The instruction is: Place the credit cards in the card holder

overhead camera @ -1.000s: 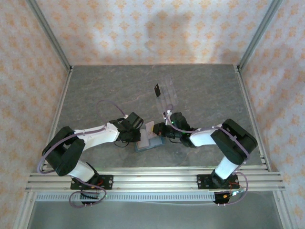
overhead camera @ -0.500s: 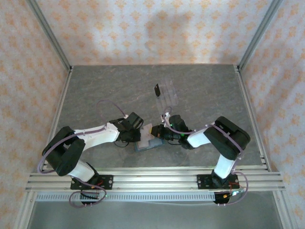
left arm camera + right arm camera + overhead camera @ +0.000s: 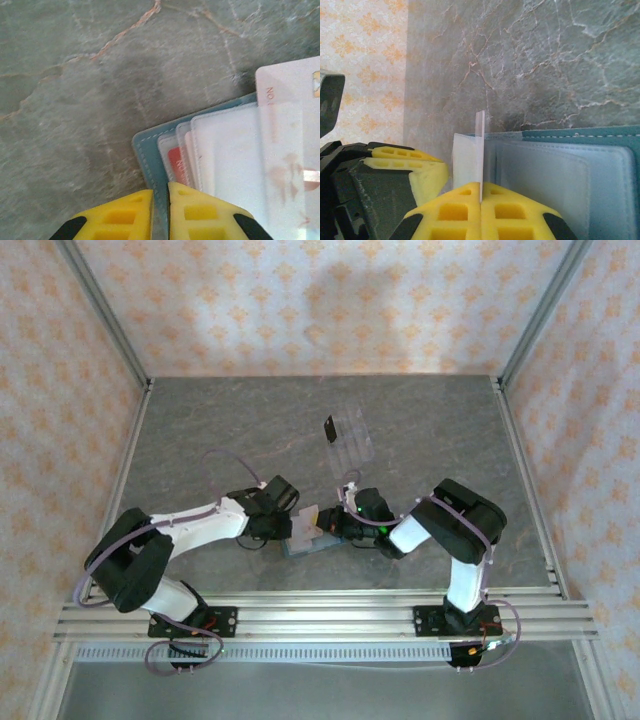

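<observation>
Right gripper pinches a thin grey-white card upright at the open teal folding wallet; left gripper is slightly open at its left edge.

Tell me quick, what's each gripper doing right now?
Left gripper: slightly open at the card holder edge.
Right gripper: closed on a pale card, held on edge.

both arms, the left arm and the right arm, had white shells between bulky black joints. a thin lilac cable ran along each, and each stood on a black base plate. the left gripper and right gripper had yellow fingers with rectangular recesses and black outer corners.
</observation>
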`<state>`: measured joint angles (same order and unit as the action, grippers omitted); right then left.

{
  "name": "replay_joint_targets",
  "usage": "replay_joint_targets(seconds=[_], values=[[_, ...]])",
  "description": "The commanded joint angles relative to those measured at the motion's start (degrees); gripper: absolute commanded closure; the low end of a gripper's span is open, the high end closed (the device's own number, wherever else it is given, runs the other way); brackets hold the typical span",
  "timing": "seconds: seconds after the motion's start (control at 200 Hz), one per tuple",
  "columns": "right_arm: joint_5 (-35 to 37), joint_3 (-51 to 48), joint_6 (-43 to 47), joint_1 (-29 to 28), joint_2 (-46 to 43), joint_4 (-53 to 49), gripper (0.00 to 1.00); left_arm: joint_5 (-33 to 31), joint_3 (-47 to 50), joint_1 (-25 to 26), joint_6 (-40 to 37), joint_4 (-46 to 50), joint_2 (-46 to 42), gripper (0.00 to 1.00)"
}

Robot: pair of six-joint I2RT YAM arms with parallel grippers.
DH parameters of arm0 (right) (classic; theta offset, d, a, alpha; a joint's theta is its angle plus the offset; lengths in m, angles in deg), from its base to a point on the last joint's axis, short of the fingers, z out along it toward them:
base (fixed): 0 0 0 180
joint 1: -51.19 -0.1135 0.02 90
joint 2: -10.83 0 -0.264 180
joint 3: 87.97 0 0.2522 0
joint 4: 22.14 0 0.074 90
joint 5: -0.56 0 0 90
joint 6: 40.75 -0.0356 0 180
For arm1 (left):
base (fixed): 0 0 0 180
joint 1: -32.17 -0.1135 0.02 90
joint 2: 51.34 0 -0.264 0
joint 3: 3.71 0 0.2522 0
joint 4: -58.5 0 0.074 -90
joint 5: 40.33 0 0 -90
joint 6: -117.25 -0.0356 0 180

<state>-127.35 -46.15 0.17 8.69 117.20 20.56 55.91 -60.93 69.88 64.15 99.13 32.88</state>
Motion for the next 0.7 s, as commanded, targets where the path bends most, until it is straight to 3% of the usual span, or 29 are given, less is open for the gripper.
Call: replay_joint_targets(seconds=[0.0,0.696], values=[[1.52,-2.11,0.89,-0.48,0.77,-1.93,1.00,-2.85,-1.70,-0.53,-1.31,4.91,-2.62,0.84],[-2.21,-2.63,2.80,-0.74,-0.63,-7.40,1.00,-0.38,-2.76,-0.49,-1.31,0.42,2.92,0.90]])
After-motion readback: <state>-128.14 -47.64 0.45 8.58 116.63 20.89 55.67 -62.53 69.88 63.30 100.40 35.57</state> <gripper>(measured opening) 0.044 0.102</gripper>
